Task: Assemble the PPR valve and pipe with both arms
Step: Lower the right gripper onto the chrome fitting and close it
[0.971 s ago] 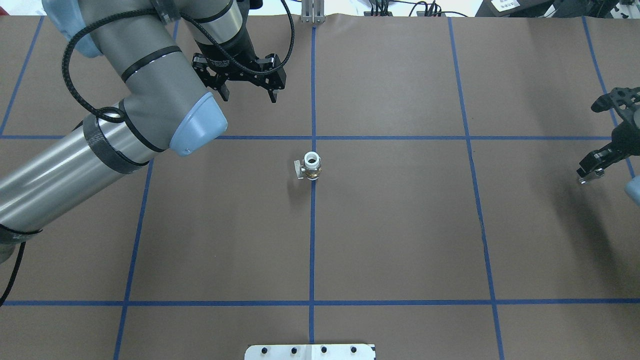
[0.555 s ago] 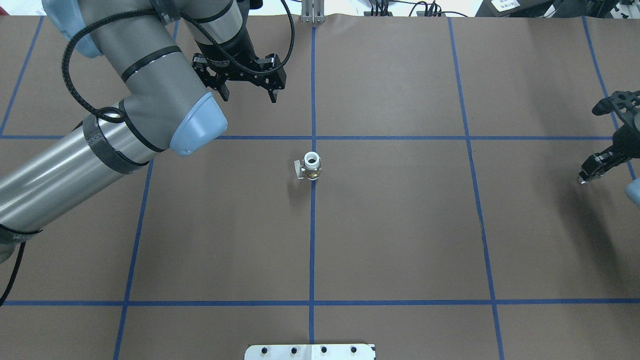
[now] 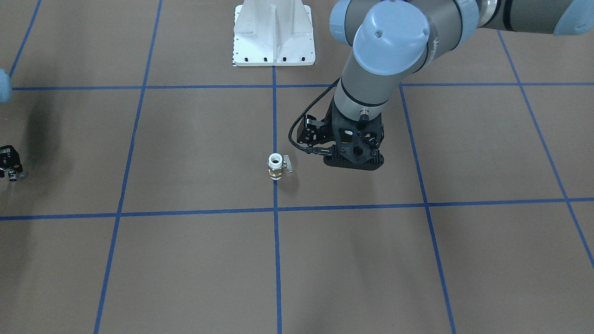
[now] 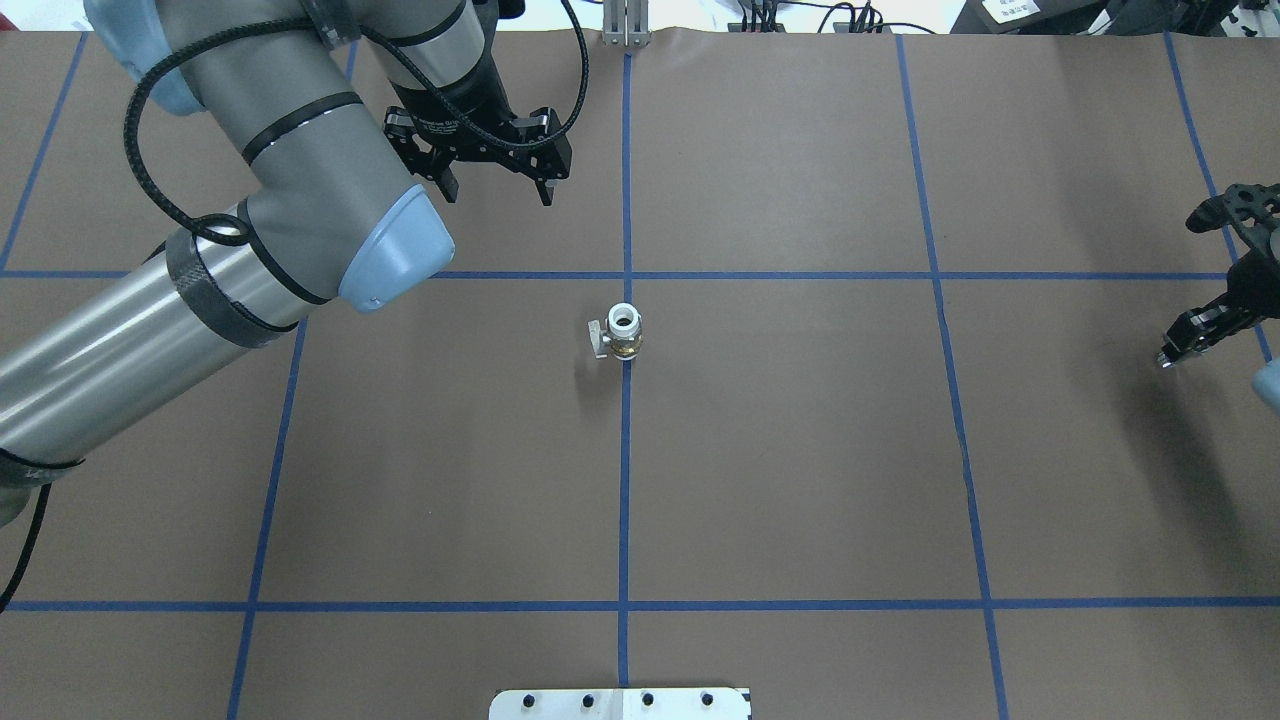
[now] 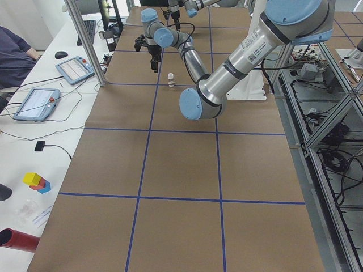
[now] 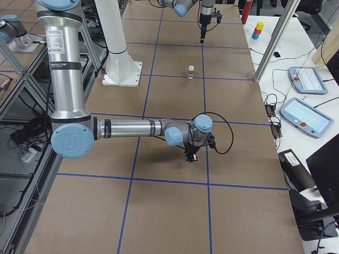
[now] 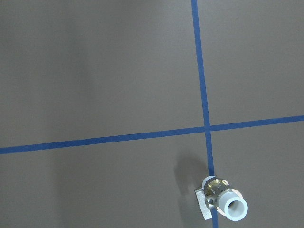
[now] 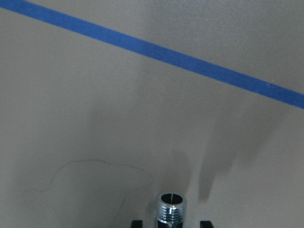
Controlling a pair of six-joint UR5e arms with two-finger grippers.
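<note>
The PPR valve (image 4: 622,333) stands upright on the centre tape line, white socket up, brass middle, lever to one side; it also shows in the front view (image 3: 275,166) and the left wrist view (image 7: 223,204). My left gripper (image 4: 497,187) is open and empty, hovering beyond and left of the valve. My right gripper (image 4: 1172,352) is at the table's right edge, part open around the silver pipe fitting (image 8: 172,209), which rests on the paper. The pipe also shows in the front view (image 3: 14,176).
Brown paper with a blue tape grid covers the table. The white robot base plate (image 3: 274,32) sits at the robot's side. A metal bracket (image 4: 625,25) stands at the far edge. A desk with tablets (image 5: 74,69) stands along one side of the table.
My right gripper around the pipe has hardly moved. The left arm and the valve have not moved.
</note>
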